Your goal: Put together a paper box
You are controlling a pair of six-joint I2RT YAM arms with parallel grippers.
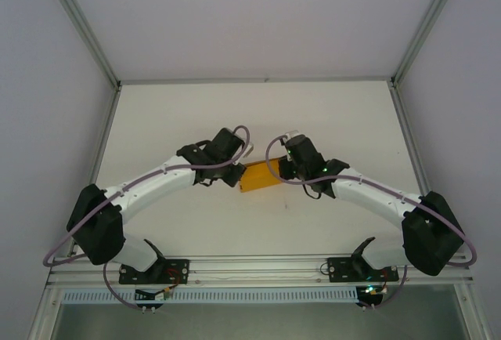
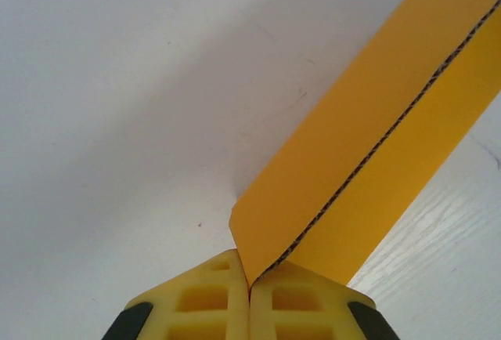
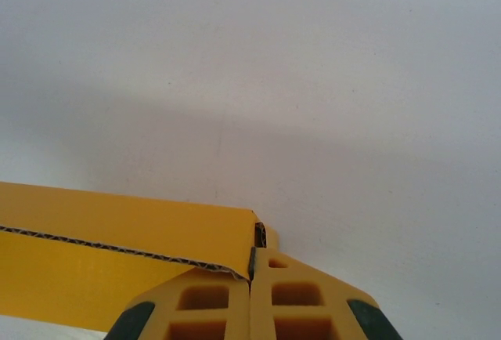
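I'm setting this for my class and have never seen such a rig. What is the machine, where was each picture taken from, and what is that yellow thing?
Two white robot arms stand bolted to a table. The overhead picture shows both: left arm, right arm. The other two pictures come from a camera on each wrist, looking past that arm's yellow jaws. Between the arms is the paper box, orange-yellow corrugated card; each arm's jaws are shut on one end.

Left pincer (image 2: 250,283) and right pincer (image 3: 252,268) pinched closed.
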